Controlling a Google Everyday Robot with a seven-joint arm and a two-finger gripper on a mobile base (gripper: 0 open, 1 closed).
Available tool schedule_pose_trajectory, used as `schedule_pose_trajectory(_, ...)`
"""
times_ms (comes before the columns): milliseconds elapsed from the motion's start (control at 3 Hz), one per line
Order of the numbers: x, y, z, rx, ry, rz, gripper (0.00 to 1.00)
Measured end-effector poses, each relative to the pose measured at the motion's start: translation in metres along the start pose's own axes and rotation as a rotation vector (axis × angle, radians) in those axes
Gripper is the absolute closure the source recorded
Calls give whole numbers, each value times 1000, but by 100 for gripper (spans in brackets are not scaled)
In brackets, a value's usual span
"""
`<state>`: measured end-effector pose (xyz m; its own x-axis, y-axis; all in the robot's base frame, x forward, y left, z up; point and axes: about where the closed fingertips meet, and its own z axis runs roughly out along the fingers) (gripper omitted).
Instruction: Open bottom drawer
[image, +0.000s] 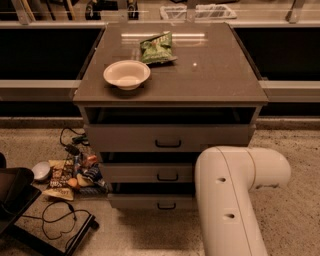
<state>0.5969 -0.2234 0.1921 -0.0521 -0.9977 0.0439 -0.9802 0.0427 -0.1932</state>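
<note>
The bottom drawer (150, 201) is the lowest and narrowest grey front of the cabinet, with a small black bar handle (166, 205). A dark gap shows above it. The middle drawer (147, 172) and the wider top drawer (167, 137) sit above it. A thick white link of my arm (227, 200) stands in the foreground at the lower right and covers the right end of the bottom drawer front. My gripper is out of view; only this arm link shows.
A white bowl (126, 74) and a green snack bag (156, 48) lie on the cabinet top (215, 75). On the floor at the left are snack packets (75, 175), a black cable (60, 220) and a black object (12, 192).
</note>
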Motion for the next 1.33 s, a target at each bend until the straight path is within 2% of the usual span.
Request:
schedule_pose_trajectory(333,-1,1,-4,-2,7,-3,88)
schedule_pose_trajectory(667,-1,2,-3,-4,7,-4,87)
schedule_pose_trajectory(1000,-1,4,-2,-6,7,-4,64)
schedule_pose_trajectory(1333,-1,6,0,-10,8,-4,33)
